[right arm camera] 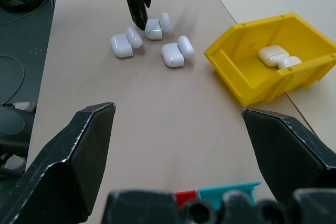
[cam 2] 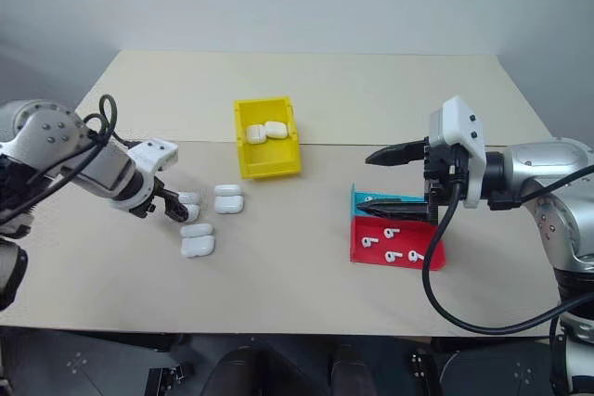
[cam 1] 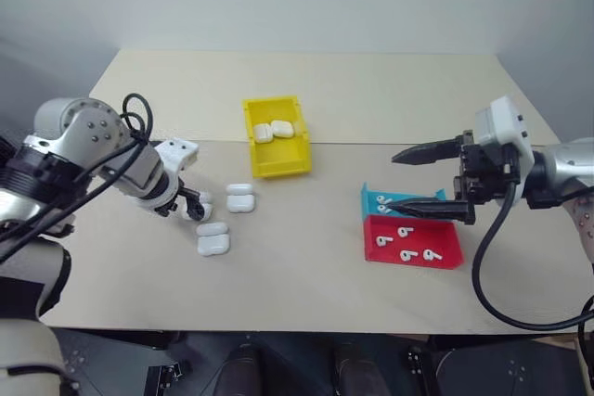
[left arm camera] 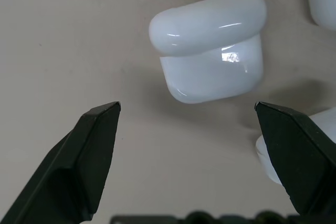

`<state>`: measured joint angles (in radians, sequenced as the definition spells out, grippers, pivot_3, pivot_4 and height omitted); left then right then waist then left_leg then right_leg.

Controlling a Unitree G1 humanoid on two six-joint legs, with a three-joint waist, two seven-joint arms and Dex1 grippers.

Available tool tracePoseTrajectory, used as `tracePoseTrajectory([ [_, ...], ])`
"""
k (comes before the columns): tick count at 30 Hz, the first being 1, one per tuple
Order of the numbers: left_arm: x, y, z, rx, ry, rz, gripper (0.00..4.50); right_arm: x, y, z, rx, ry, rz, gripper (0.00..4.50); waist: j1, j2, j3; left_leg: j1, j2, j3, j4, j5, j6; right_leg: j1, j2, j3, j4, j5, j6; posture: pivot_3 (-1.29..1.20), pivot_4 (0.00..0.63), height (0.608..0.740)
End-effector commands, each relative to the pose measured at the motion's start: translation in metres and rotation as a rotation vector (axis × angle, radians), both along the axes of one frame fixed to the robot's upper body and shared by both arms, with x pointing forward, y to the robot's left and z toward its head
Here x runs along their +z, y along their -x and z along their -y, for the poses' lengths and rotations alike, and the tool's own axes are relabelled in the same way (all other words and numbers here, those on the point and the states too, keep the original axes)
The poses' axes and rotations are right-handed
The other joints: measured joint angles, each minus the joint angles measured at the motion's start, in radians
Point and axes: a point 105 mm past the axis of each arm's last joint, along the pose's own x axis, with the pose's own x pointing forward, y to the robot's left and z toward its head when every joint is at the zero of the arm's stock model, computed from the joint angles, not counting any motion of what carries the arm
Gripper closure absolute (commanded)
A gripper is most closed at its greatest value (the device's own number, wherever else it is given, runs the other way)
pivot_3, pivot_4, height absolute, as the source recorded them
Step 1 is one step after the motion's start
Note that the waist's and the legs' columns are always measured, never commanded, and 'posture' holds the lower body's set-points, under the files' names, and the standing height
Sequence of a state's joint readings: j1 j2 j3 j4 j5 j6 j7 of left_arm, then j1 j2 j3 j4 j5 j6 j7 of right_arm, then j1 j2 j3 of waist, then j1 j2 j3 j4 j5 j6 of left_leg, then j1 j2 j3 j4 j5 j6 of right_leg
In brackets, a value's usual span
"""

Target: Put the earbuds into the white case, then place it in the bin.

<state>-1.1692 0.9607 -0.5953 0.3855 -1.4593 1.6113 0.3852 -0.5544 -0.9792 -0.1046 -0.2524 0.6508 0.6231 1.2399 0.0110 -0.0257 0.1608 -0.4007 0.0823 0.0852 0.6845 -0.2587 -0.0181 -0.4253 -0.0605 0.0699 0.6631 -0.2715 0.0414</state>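
left gripper [cam 1: 190, 199] covers part of one white case [cam 1: 203, 206]; blue tray [cam 1: 376, 199] partly hidden behind the right gripper [cam 1: 414, 181].

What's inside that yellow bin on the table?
Two closed white cases lie side by side in the yellow bin. Whether they hold earbuds cannot be seen, since their lids are shut, and the floor beneath them is covered.

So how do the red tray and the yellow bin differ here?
The red tray is low and holds loose earbuds; the yellow bin is taller-walled and holds two white cases. The tray sits under the right hand, the bin mid-table. Both are plastic.
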Motion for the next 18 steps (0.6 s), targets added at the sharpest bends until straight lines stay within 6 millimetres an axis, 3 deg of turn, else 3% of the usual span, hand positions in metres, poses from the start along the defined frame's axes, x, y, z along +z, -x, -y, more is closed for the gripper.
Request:
tracePoseTrajectory([
  [1, 0.0033, -0.0045, 0.0010, 0.033, 0.027, 0.024, 0.05, 0.0124, 0.0042, -0.0025, 0.020, -0.007, 0.039, 0.00, 0.000, 0.000, 0.000, 0.000, 0.000, 0.000, 0.000, 0.000, 0.000, 0.000, 0.000, 0.000, 0.000, 0.000, 0.000, 0.00, 0.150, 0.740],
  [14, -0.0056, -0.0081, 0.0039, 0.083, 0.031, 0.016, 0.05, 0.0152, 0.0049, -0.0020, 0.019, -0.010, 0.041, 0.00, -0.001, 0.000, 0.000, 0.000, 0.000, 0.000, 0.000, 0.000, 0.000, 0.000, 0.000, 0.000, 0.000, 0.000, 0.000, 0.00, 0.150, 0.740],
  [18, -0.0058, -0.0083, 0.0036, 0.091, 0.041, 0.026, 0.89, 0.0152, 0.0052, -0.0019, 0.017, -0.011, 0.041, 0.00, -0.001, 0.000, 0.000, 0.000, 0.000, 0.000, 0.000, 0.000, -0.001, 0.000, 0.000, 0.000, 0.000, 0.000, 0.000, 0.00, 0.150, 0.740],
])
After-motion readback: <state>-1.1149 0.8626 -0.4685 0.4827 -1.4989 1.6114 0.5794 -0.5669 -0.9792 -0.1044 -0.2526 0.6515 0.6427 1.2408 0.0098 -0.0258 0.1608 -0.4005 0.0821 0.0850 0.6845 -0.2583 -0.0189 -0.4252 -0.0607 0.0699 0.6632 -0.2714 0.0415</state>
